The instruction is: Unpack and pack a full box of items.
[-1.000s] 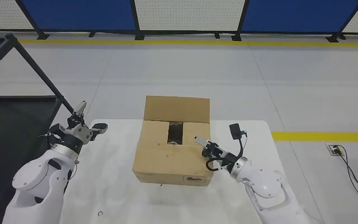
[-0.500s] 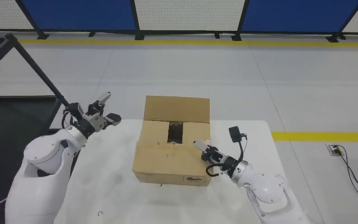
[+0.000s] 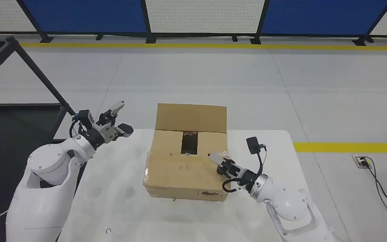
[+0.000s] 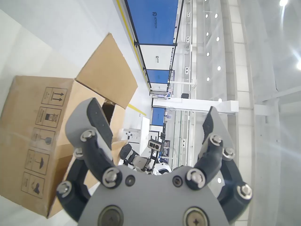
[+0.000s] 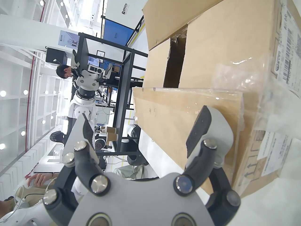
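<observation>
A brown cardboard box (image 3: 181, 169) stands in the middle of the white table (image 3: 115, 199). Its far flap (image 3: 191, 116) is raised, and a dark gap (image 3: 189, 143) shows between the top flaps. My left gripper (image 3: 123, 117) hangs open and empty in the air off the box's left side, above the table's far left corner. From the left wrist, the left gripper (image 4: 152, 114) faces the box (image 4: 35, 123) from a distance. My right gripper (image 3: 219, 161) is open at the box's near right top corner. In the right wrist view, the right gripper (image 5: 143, 118) straddles the taped near flap (image 5: 188, 118).
A black frame (image 3: 36, 72) and dark cloth (image 3: 24, 139) stand left of the table. A small ring-like item (image 3: 107, 230) lies near the table's front left. White tabletop lies bare on both sides of the box.
My left gripper has swung up and toward the box from the table's left corner. My right gripper has crept slightly further onto the box's near right corner.
</observation>
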